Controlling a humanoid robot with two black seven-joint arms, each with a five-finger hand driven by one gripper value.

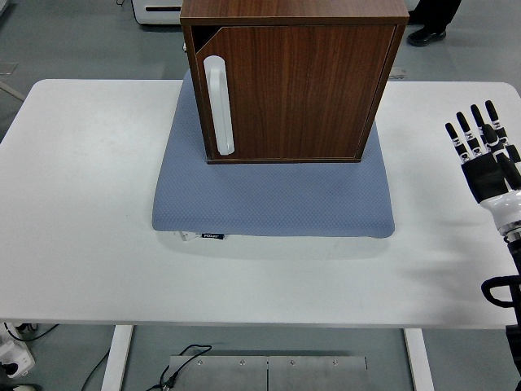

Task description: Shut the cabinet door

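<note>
Dark walnut-brown wood is being shown on the cabinet [295, 79], which is being supported by a blue-grey mat [273, 199] at the far middle of the white table [81, 244]. Its door [297, 90], fitted with a white handle [219, 104] at its left edge, is shut. The right hand [486, 155] is being held upright near the table's right edge, fingers extended and empty, well apart from the cabinet.

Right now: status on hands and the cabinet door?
Right hand open, fingers spread, over table's right edge, clear of cabinet. Left hand not in view. Door shut, cut-off corner at top left. Nothing in the way.
</note>
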